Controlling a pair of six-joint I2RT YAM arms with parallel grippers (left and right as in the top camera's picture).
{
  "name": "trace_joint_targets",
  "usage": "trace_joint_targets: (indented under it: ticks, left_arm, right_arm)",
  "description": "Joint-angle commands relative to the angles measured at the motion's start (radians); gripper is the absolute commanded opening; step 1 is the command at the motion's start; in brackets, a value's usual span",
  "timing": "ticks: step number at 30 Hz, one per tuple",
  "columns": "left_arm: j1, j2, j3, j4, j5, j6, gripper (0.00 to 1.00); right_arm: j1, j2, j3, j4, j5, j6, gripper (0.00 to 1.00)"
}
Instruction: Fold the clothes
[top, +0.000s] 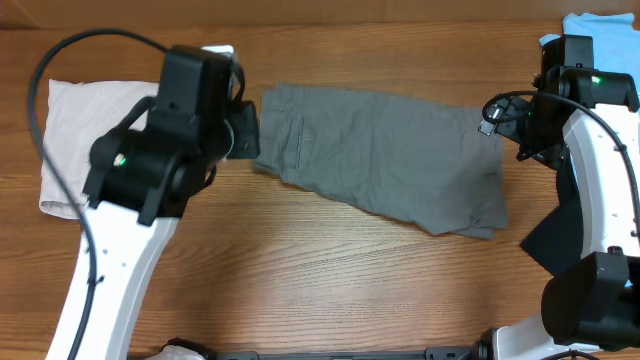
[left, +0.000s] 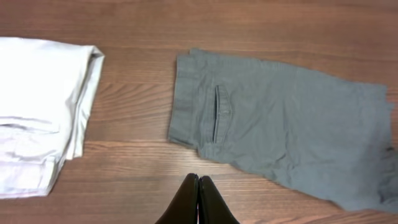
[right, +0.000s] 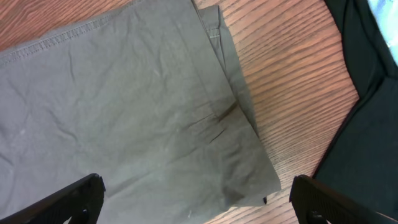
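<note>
The shorts (top: 380, 150) are lying flat at the centre of the counter (top: 330, 290), waistband (left: 183, 99) pointing to 9 o'clock and leg hems to 3 o'clock, the long axis sagging slightly toward 4 o'clock. The slit pocket (left: 216, 112) is facing up just inside the waistband. At the hem end two layers are showing, one on the other, lightly creased.

This is looking like thin woven cloth: light, limp, not slippery on the wood, and nothing in it is going to break. It is likely to drape and drag rather than hold a shape, so a fold is probably calling for pinches at the firmer edges, a waistband corner and a hem corner, catching every layer so the lower one is not trailing behind.

The left hand (left: 199, 182) is hanging over bare wood just off the waistband's 6 o'clock corner, fingers pressed together and gripping nothing, clear of the cloth. The right hand (right: 196, 183) is hovering above the hem end with its fingers spread as wide as they go, holding nothing; whether the tips are touching fabric I cannot tell.

A white folded cloth is sitting at 9 o'clock and a blue shirt (top: 600, 25) at 2 o'clock, both clear of the shorts.
</note>
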Motion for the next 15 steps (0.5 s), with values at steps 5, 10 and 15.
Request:
trace_joint_targets:
  ticks: [5, 10, 15]
  left_arm:
    - [0.006, -0.065, 0.013, -0.037, -0.120, -0.059, 0.07]
    - [0.019, -0.064, 0.013, -0.046, -0.188, -0.082, 0.18]
    - [0.025, -0.048, 0.013, -0.037, -0.187, -0.082, 0.31]
  right_arm:
    - [0.001, 0.002, 0.002, 0.004, 0.010, 0.001, 1.00]
    - [0.001, 0.002, 0.002, 0.005, 0.010, 0.001, 1.00]
    - [0.001, 0.002, 0.002, 0.011, 0.010, 0.001, 1.00]
